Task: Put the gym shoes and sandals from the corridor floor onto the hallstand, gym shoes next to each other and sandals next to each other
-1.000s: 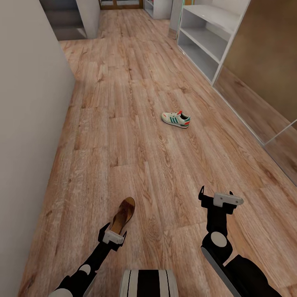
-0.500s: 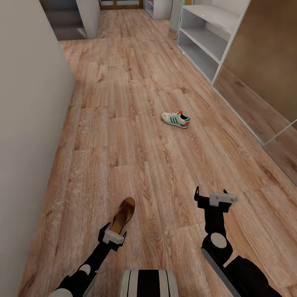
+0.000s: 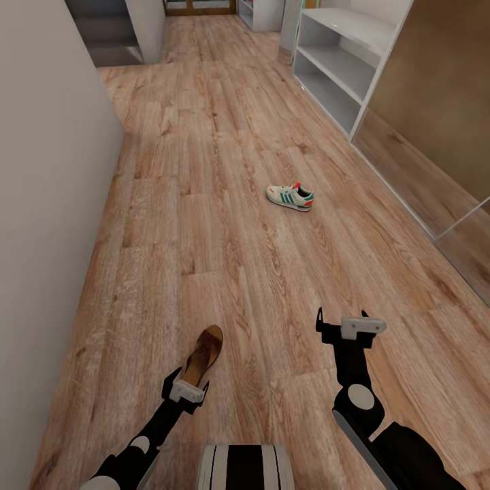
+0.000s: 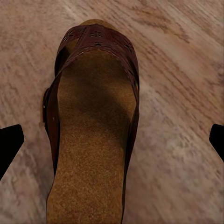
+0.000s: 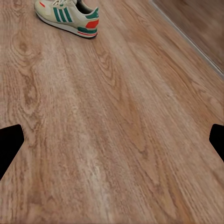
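A dark brown sandal (image 3: 204, 352) with a tan footbed lies on the corridor floor (image 3: 224, 231), close in front of me. My left gripper (image 3: 186, 382) hovers over its heel end. In the left wrist view the sandal (image 4: 93, 135) lies between the wide-apart fingertips (image 4: 9, 144), so the left gripper (image 4: 112, 142) is open. A cream gym shoe (image 3: 290, 197) with green stripes rests on the floor farther ahead. My right gripper (image 3: 344, 324) hangs open above bare planks, well short of that gym shoe (image 5: 68, 17). The pale grey hallstand (image 3: 340, 64) stands at the far right.
A plain wall (image 3: 47, 204) runs along the left side. On the right, brown panels with a pale frame (image 3: 435, 170) line the corridor before the hallstand. Further back, grey furniture (image 3: 122, 30) stands at the corridor's far left.
My right gripper has drifted left over the floor in the head view. The left arm, the sandal and the gym shoe have stayed put.
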